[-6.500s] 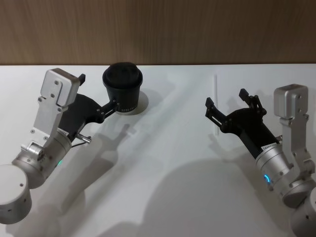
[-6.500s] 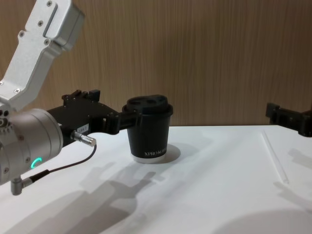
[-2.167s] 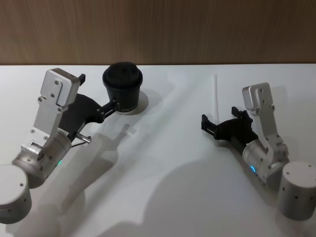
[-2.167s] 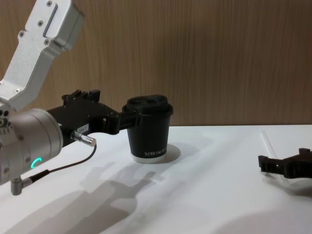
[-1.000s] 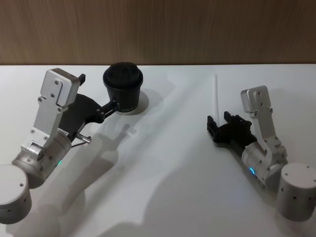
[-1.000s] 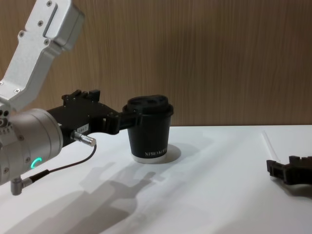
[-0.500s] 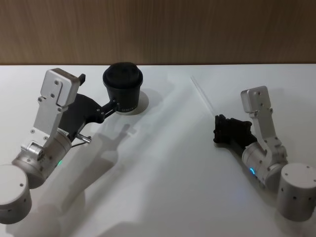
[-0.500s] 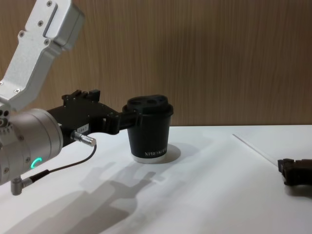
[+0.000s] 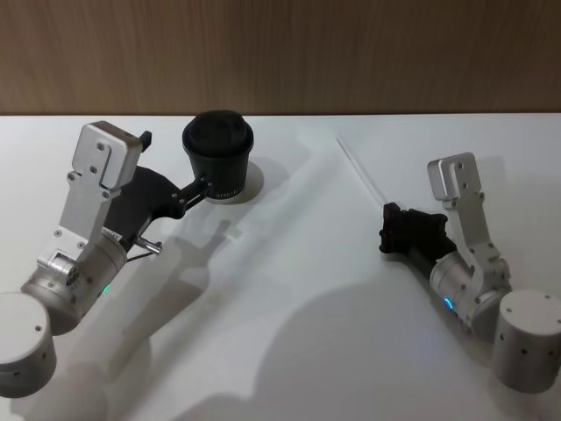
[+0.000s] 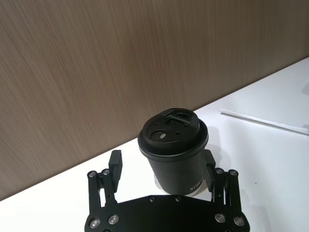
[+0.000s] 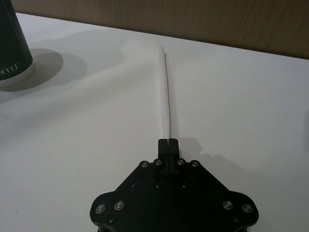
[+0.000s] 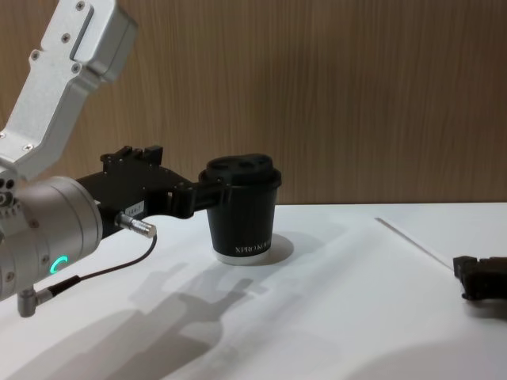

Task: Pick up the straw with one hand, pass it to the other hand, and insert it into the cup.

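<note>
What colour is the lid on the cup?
The lid is black, like the cup itself. The left wrist view shows it best.

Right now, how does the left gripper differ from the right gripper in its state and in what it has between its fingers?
The left gripper is open; the right gripper is shut. The left gripper's fingers stand just short of the cup with nothing between them, while the right gripper pinches one end of the straw. Both are black and reach over the white table.
</note>
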Motion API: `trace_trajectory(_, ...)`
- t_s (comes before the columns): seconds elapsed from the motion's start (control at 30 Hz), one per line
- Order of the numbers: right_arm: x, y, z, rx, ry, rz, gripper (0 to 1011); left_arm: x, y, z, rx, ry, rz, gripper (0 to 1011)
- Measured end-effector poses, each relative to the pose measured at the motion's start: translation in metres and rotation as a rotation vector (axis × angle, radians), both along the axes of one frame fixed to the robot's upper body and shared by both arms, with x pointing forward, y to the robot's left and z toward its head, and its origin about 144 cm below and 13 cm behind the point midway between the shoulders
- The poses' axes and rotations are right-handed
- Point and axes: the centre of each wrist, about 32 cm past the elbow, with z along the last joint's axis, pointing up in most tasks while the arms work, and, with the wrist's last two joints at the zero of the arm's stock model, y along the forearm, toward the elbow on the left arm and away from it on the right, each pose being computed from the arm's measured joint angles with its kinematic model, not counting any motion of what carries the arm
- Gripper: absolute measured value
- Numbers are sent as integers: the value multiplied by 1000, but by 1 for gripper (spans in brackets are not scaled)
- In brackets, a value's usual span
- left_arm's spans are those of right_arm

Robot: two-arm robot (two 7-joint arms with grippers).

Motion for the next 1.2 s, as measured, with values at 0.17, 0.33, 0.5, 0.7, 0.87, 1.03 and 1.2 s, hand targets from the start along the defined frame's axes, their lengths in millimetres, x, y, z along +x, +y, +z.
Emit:
trace_trajectory(0.17, 1, -2, 1, -12, -36, 11, 3, 0, 0, 0, 0, 0, 0, 1003)
trace_trajectory(0.33, 2, -6, 3, -30, -92, 32, 3, 0, 0, 0, 0, 0, 0, 1003)
trace_trajectory(0.5, 2, -10, 7, -52, -161, 63, 2, 0, 0, 0, 0, 0, 0, 1003)
trace_trajectory(0.7, 2, -14, 12, -72, -238, 100, 2, 0, 0, 0, 0, 0, 0, 1003)
trace_trajectory(0.87, 1, -18, 19, -88, -322, 150, 2, 0, 0, 0, 0, 0, 0, 1003)
trace_trajectory(1.03, 1, -22, 25, -98, -399, 200, 2, 0, 0, 0, 0, 0, 0, 1003)
trace_trajectory(1.2, 2, -26, 34, -105, -496, 275, 2, 0, 0, 0, 0, 0, 0, 1003)
